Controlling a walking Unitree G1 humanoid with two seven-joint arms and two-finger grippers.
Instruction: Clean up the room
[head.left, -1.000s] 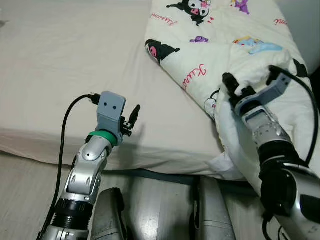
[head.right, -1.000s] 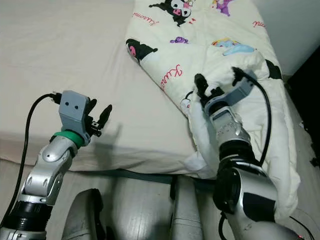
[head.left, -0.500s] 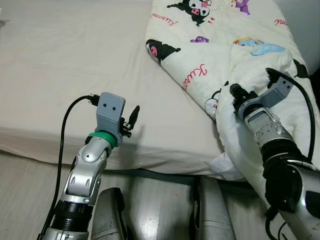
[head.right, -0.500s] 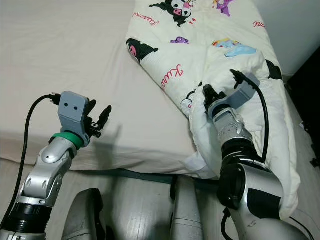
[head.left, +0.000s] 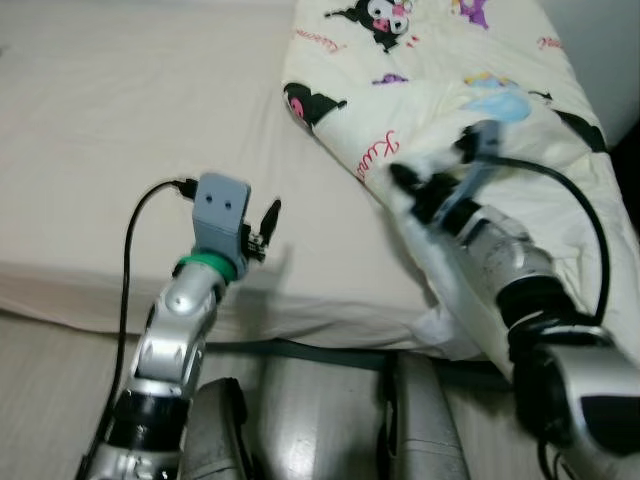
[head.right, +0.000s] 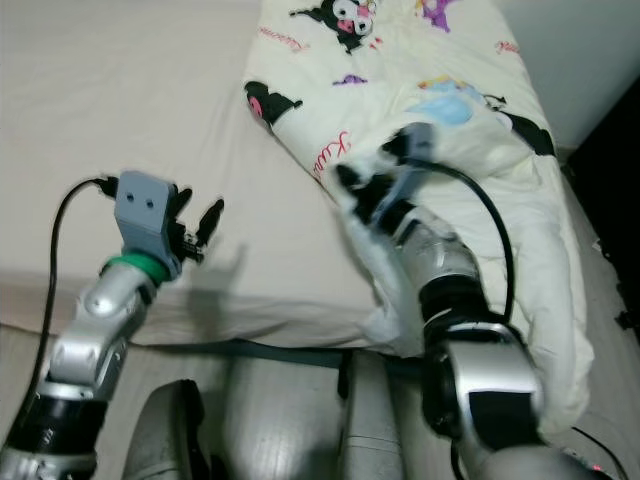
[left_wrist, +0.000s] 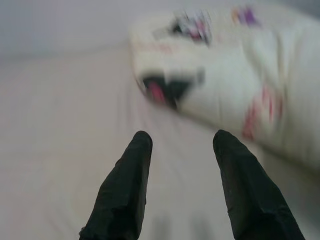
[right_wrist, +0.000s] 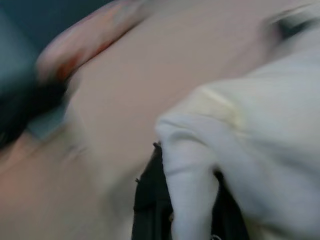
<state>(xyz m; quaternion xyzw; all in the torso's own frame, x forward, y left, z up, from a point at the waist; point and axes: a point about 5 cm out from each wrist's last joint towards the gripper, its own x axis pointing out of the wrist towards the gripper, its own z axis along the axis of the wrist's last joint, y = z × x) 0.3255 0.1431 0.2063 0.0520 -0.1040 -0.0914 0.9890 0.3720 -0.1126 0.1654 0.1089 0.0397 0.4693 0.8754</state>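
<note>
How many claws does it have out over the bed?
2. The left claw hangs open above the bare mattress; the right claw is shut on the quilt.

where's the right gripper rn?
In the eye views, the right gripper is on the robot's right, over the bed's near edge, shut on a fold of the cartoon-print quilt. The left gripper hovers apart.

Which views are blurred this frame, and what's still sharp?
Left eye view: right gripper and forearm smeared by motion, left gripper and bed fairly crisp. Right eye view: same. Left wrist view: fingers sharp, quilt soft. Right wrist view: heavy blur, a pale fold of quilt between dark fingers.
</note>
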